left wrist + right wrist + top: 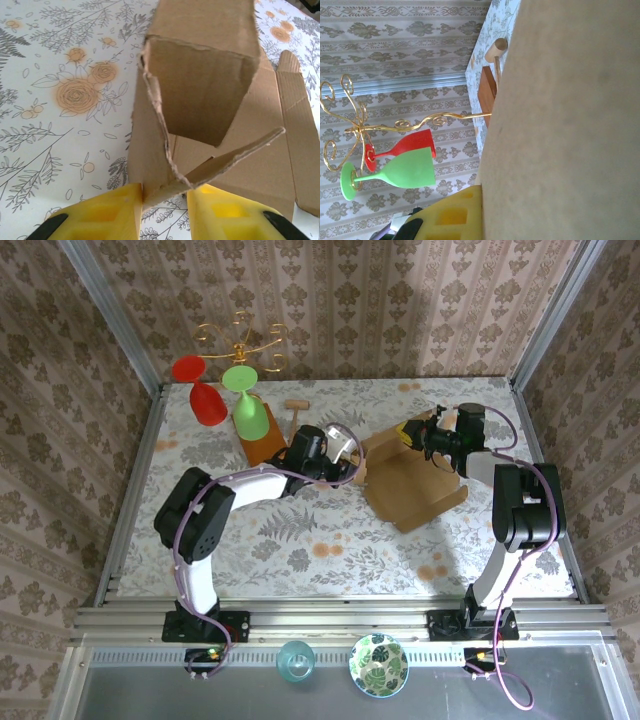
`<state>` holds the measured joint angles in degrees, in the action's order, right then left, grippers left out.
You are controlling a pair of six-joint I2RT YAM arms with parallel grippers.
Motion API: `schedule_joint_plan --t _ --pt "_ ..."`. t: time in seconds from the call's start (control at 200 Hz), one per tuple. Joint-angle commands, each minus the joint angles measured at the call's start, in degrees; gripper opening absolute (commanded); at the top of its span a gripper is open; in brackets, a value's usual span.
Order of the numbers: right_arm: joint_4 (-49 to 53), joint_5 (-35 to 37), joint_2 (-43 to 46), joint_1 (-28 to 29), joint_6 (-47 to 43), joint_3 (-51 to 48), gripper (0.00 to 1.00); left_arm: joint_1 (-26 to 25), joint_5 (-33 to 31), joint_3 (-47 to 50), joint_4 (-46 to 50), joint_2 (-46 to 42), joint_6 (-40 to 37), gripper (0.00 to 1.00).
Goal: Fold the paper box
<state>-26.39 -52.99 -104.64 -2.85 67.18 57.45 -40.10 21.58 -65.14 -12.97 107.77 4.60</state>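
Brown cardboard, the paper box point(410, 485) lies half-formed on the flowered table point(300, 530), right of centre and between the two arms, with one wall raised and the other flaps spread flat. The left gripper point(352, 468) meets it at its left edge. In the left wrist view its yellow fingers point(107, 215) are partly open at a folded corner of the box point(200, 85), and the torn-edged wall and a slanting flap meet at the gap, where the table still shows between the fingers. The right gripper point(418, 435) reaches the far edge and is clenched on a thin panel. In the right wrist view one yellow finger point(455, 212) presses flat against the cardboard face point(560, 125), and the other finger is hidden behind it. Left of the box lies an orange-brown wooden board point(262, 445), near a red glass point(200, 390) and a green glass point(245, 405).
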Motion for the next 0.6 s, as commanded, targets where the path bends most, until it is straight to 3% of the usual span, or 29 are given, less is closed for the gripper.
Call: schedule_joint_plan --t 0.0,0.37,0.595 --pt "4.8 -1.3 -2.2 0.2 -2.5 0.4 0.00 -0.5 1.7 -1.8 1.6 1.2 -2.6 0.29" --pt "4.9 -1.1 -2.4 0.3 -2.1 0.8 0.00 -2.2 0.3 -2.2 -0.4 2.0 -0.3 0.29" --pt "3.2 -1.0 -2.2 0.3 -1.0 -0.2 0.00 -2.9 -3.7 -1.0 -5.3 2.6 5.4 0.39"
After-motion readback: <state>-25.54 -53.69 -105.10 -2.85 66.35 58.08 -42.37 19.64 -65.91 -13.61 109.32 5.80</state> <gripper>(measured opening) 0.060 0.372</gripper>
